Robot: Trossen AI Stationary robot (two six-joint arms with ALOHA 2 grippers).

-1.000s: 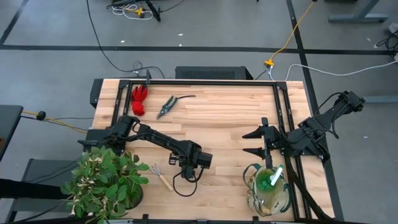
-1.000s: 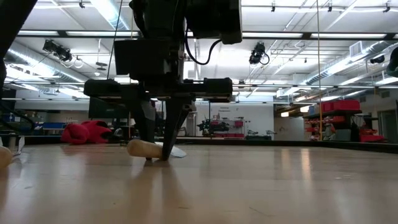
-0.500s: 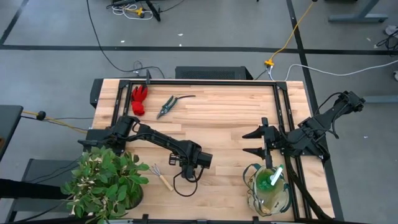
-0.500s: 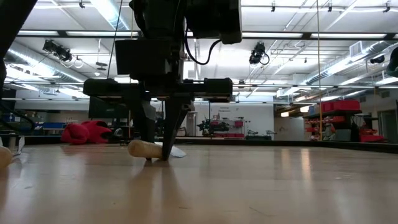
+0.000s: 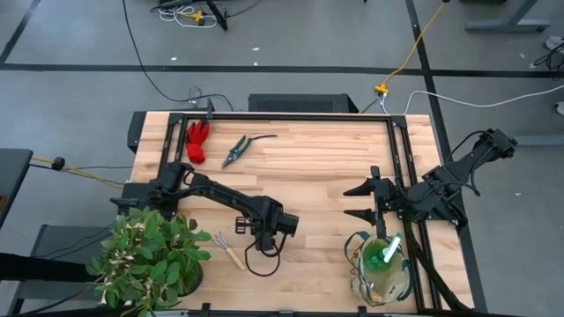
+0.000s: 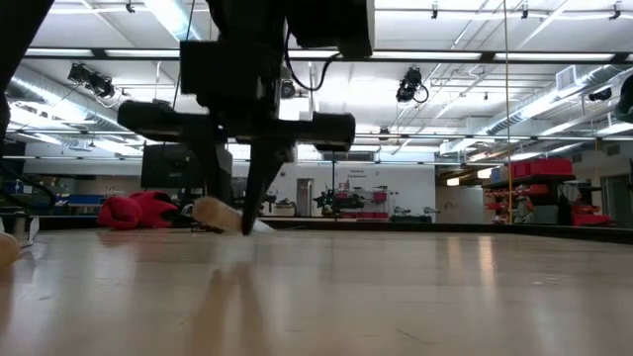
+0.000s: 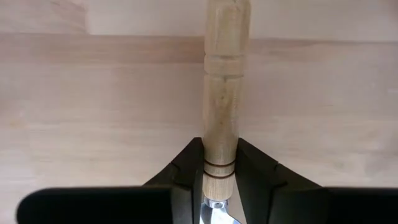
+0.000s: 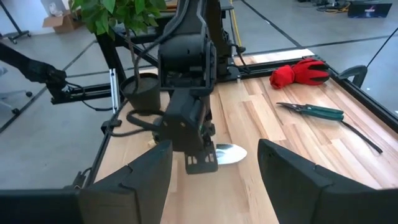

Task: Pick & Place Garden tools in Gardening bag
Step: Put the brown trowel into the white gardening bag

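The left gripper (image 5: 262,231) sat low over the middle of the table (image 5: 317,167). Its two dark fingers (image 7: 186,163) were squeezed shut on a trowel (image 7: 222,93), right where the pale wooden handle meets the metal. From the table-level camera the handle (image 6: 218,213) looked tilted and raised off the wood. The silver blade (image 8: 229,152) peeked out past the gripper, but from above the arm hid most of the tool.

A small rake (image 5: 228,247) lay just beside the gripper at about 8 o'clock, and its far end was just beside the plant leaves (image 5: 145,260). The red gloves (image 5: 196,142) and dark shears (image 5: 241,147) lay near the table's 11 o'clock corner.

The gardening bag (image 5: 380,267) stood at about 5 o'clock with something green and white (image 5: 389,249) sticking out; what else was inside was hard to see. The right gripper (image 5: 368,201) waited just above the bag at 12 o'clock, its fingers spread wide and holding nothing.
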